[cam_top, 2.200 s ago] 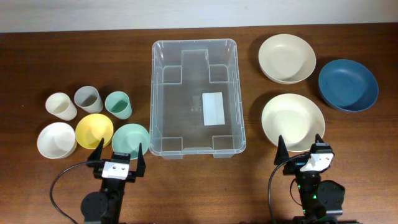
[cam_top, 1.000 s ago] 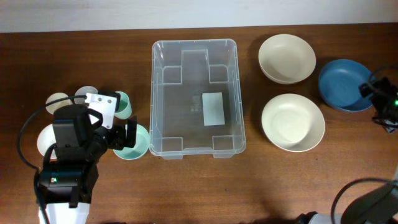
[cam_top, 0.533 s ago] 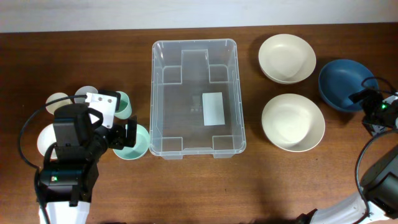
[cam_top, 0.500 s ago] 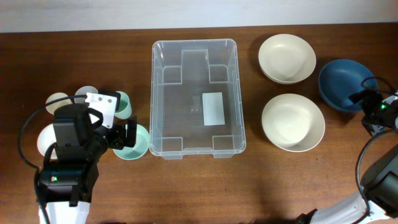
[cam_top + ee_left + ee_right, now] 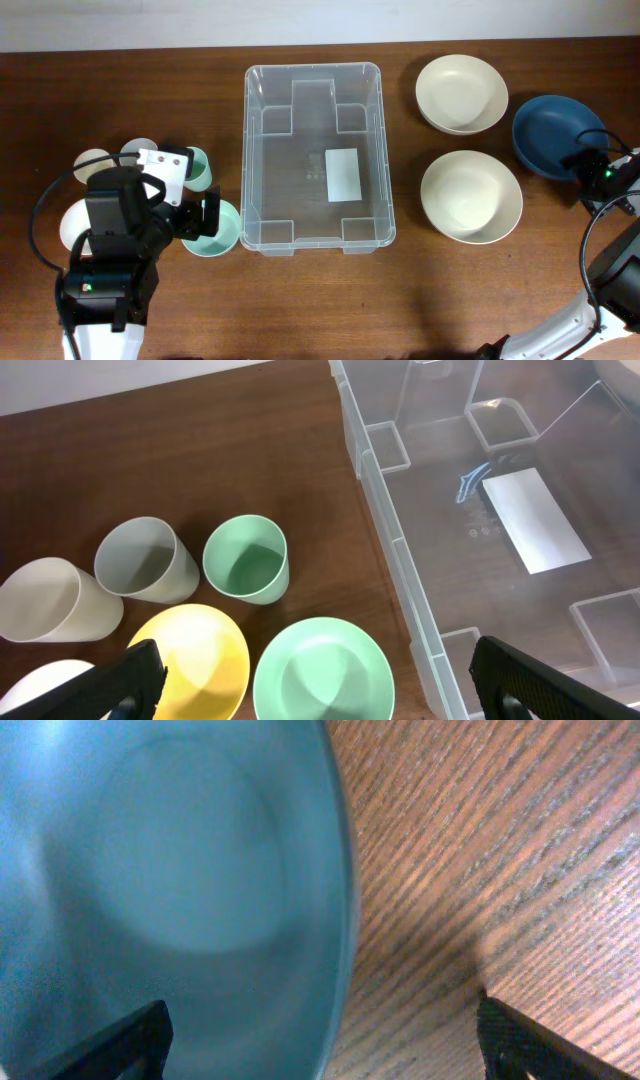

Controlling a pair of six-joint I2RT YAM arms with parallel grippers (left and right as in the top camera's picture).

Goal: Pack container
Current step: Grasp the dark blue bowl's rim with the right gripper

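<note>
overhead: top-down, whole table (image 5: 150,80) | left wrist: over container (image 5: 450,590), green cup (image 5: 246,560) | right wrist: close, blue bowl (image 5: 170,870)

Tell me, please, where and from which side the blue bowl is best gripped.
Pinch the blue bowl by its thin rim at the edge nearest the right gripper, from above, one finger inside and one outside. It sits open side up and looks too wide to span, so the rim is likely the only hold.

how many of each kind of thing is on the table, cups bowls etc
Cups: 3 - cream plastic cup, grey plastic cup, green plastic cup
Small bowls: 3 - white round bowl, yellow round bowl, green round bowl
Large bowls: 3 - far cream bowl, near cream bowl, dark blue bowl
Bins: 1 - large clear plastic rectangular bin
Total: 10
</note>
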